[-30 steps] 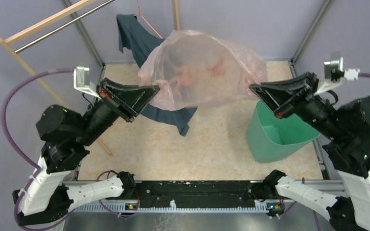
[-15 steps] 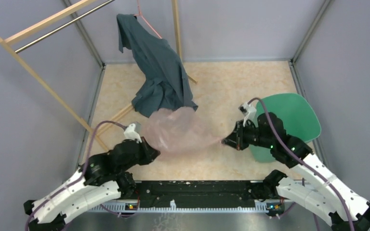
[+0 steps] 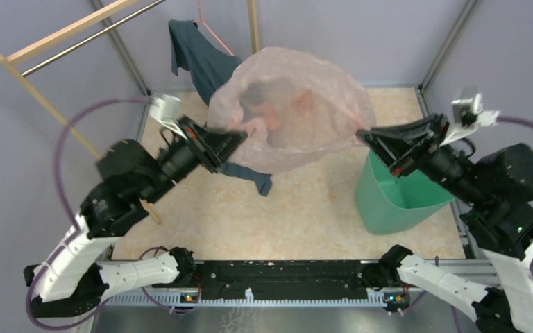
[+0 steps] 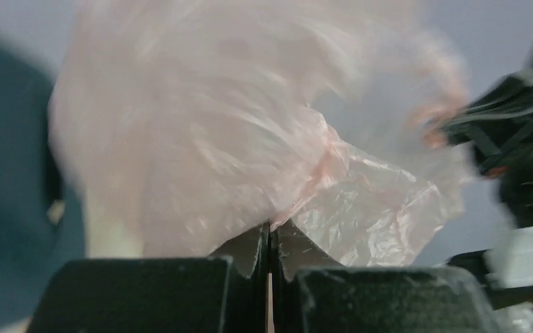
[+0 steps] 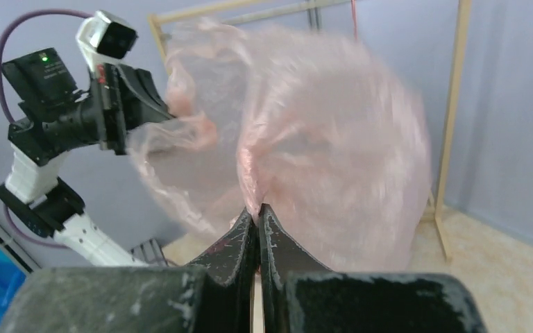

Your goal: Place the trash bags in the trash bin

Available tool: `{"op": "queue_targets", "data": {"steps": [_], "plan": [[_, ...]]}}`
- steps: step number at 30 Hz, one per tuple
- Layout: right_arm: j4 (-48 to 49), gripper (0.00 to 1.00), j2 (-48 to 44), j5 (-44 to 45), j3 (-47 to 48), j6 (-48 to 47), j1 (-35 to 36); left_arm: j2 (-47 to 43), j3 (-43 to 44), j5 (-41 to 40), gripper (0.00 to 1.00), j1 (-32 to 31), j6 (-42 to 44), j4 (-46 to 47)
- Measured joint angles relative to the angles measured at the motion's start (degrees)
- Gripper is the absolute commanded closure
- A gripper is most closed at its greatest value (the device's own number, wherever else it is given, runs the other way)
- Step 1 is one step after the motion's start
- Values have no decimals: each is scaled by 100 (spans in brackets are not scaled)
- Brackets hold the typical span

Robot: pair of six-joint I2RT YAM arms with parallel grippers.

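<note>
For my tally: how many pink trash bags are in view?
1: pink bag, stretched in the air between left tool and right tool; the shirt might hide others.

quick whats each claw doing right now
left claw: closed, pinching one edge of the pink trash bag.
right claw: closed, pinching the opposite edge of the same bag.

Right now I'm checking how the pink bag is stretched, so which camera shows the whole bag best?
Top external: the whole trash bag spreads between the left gripper and right gripper, both shut on its edge. Each wrist view shows it partly blurred, pinched by its own gripper.
</note>
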Motion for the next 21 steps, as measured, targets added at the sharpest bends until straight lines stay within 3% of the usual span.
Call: {"op": "queue_targets", "data": {"steps": [4, 8, 11, 13, 15, 19, 21], "plan": [[160, 100, -946, 79, -1893, 188, 0, -962, -2618, -804, 100, 7, -511, -431], [31, 100, -1010, -155, -4177, 793, 0, -1187, -4981, -944, 100, 7, -1768, -1451], [-566, 100, -918, -212, -4968, 1075, 0, -1386, -5670, -857, 100, 7, -2087, -1987], [-935, 100, -741, -136, -4605, 997, 0, -1499, -5366, -929, 100, 13, -1950, -1974], [-1174, 100, -284, -24, -3491, 776, 0, -1047, -4105, -1010, 100, 15, -1491, -2013], [-898, 100, 835, -57, -278, 254, 0, 861, -175, -769, 100, 20, -466, -1679], [-566, 100, 935, -111, 605, 105, 0, 1740, 1622, -282, 100, 11, -52, -1211]]}}
